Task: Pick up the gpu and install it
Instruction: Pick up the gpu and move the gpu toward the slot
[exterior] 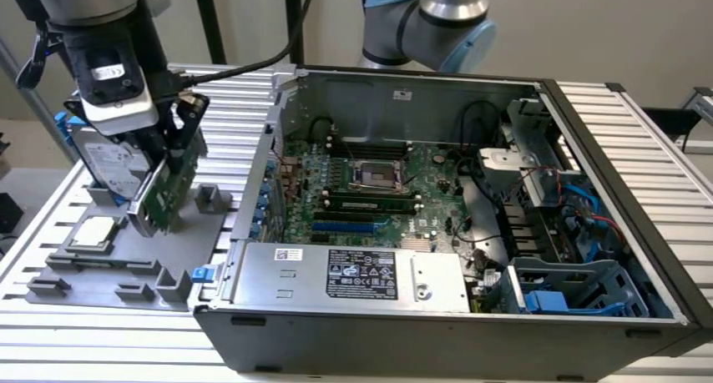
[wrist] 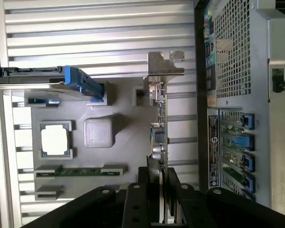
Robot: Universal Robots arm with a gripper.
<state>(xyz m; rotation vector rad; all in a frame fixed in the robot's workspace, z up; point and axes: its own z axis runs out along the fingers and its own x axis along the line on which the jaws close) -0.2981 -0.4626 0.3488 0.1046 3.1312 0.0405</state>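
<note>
Gripping the gpu (exterior: 167,178) by one long edge with the jaws closed on the board. Holding it edge-down, a bit tilted, over the gray tray (exterior: 212,245) on the surface (exterior: 624,149) at the exterior view's left, right beside the open case (exterior: 446,341). Not touching the tray, held clear above it. Also spotting the cpu (wrist: 54,140) and the drive (wrist: 38,76) in that same tray.

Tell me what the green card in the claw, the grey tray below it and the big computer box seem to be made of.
The gpu: a green laminate circuit board, slightly glossy, with a bare shiny metal bracket at one end.
The grey tray: probably plastic, judging by its even, dull, moulded look.
The computer case: apparently sheet metal, dark painted outside, bare pale grey on the inner walls.
</note>
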